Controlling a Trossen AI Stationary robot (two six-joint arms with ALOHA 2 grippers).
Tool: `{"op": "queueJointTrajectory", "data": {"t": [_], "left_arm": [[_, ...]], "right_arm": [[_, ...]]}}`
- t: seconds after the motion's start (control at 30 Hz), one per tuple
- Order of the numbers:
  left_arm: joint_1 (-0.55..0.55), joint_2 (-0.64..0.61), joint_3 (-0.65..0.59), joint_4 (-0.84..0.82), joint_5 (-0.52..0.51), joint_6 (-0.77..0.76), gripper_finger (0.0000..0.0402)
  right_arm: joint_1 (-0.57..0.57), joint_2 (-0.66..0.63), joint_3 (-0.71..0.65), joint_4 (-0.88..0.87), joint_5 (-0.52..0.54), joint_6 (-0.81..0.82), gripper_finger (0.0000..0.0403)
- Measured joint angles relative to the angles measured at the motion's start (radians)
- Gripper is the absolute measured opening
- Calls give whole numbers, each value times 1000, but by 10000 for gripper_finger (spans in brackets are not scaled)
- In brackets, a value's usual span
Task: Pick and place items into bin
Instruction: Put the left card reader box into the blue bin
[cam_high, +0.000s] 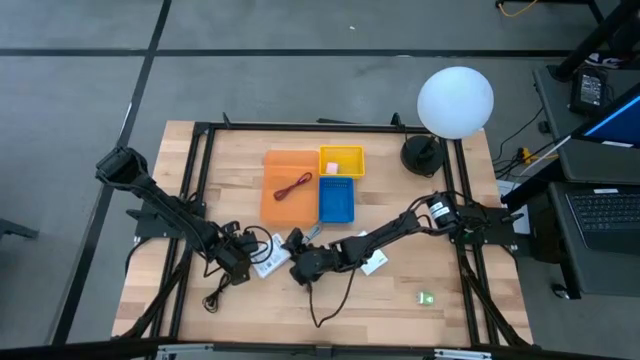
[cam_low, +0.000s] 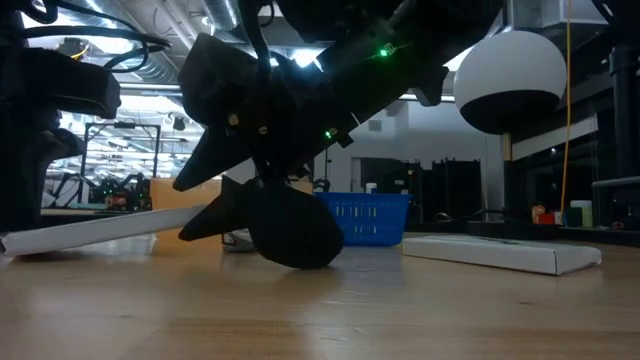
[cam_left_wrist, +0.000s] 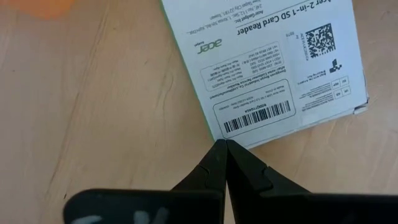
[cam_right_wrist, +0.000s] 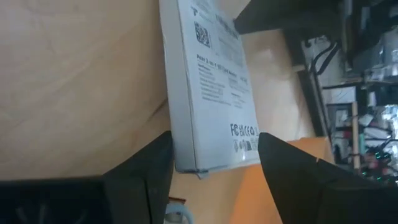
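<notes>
A white printed card box (cam_high: 268, 266) lies between my two grippers near the table's middle front. In the low view the box (cam_low: 100, 230) slants, its right end raised. My left gripper (cam_high: 243, 268) is shut, its tips (cam_left_wrist: 222, 146) at one corner of the box (cam_left_wrist: 267, 68). My right gripper (cam_high: 296, 268) comes from the right. Its fingers stand astride the box's other end (cam_right_wrist: 214, 158). A second white card (cam_high: 373, 263) lies flat right of it. A red cable (cam_high: 293, 187) lies in the orange tray (cam_high: 275, 205). My left gripper's shut fingertips (cam_left_wrist: 219, 149) meet the box's corner (cam_left_wrist: 216, 134) from above, slanting down; they pinch nothing. My right gripper has one finger (cam_right_wrist: 152, 165) by the box's thin side edge (cam_right_wrist: 177, 149) and one (cam_right_wrist: 280, 168) by its printed face. I cannot tell whether they touch.
A blue bin (cam_high: 336, 200) and a yellow bin (cam_high: 341, 161) stand beside the orange tray. A black cable (cam_high: 335, 295) loops near the front edge. A green piece (cam_high: 427, 297) lies at front right. A white globe lamp (cam_high: 455, 100) stands at back right.
</notes>
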Motion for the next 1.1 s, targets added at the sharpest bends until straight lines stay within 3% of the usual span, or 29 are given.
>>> {"op": "queueJointTrajectory", "data": {"t": [0.47,0.97,1.1], "left_arm": [[0,0,0,0,1,23,2],[1,2,-2,83,24,106,2],[0,1,-2,81,21,106,2]], "right_arm": [[-1,6,48,-4,2,-60,199],[-2,7,49,4,8,-53,21],[0,7,50,4,8,-53,17]]}}
